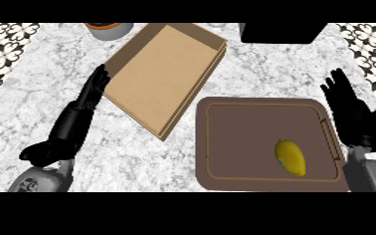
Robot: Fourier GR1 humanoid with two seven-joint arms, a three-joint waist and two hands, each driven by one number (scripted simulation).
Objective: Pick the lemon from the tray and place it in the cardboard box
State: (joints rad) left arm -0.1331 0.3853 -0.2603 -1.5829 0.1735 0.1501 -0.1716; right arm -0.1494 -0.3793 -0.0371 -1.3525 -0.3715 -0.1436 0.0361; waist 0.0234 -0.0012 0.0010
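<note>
Right now the lemon (pixel 291 157) lies untouched on the brown tray (pixel 220 144), toward the tray's near right corner, just inward of the right hand (pixel 346 110) and a little nearer the robot than its fingertips. That hand stands at the tray's right rim with its fingers straight and spread, holding nothing. The left hand (pixel 82 110) rests off to the far side of the scene, fingers straight and lying along the near left edge of the cardboard box (pixel 165 74), thumb tucked back, also empty.

Trouble could come from the lemon's shape, I judge: it is rounded and tapered, so fingers closing off-centre could squeeze it out and send it rolling across the flat tray floor. The tray's raised rim sits between the right hand and the fruit, so a low sideways reach could catch that rim and shove the tray. The box lies well to the left of the right hand, tilted on the counter (pixel 257 69), so the carry crosses the whole tray, and a low pass might clip the box's near wall.

Beyond the box stand a pot (pixel 109 30) and a black block (pixel 283 32), both away from the likely path.
</note>
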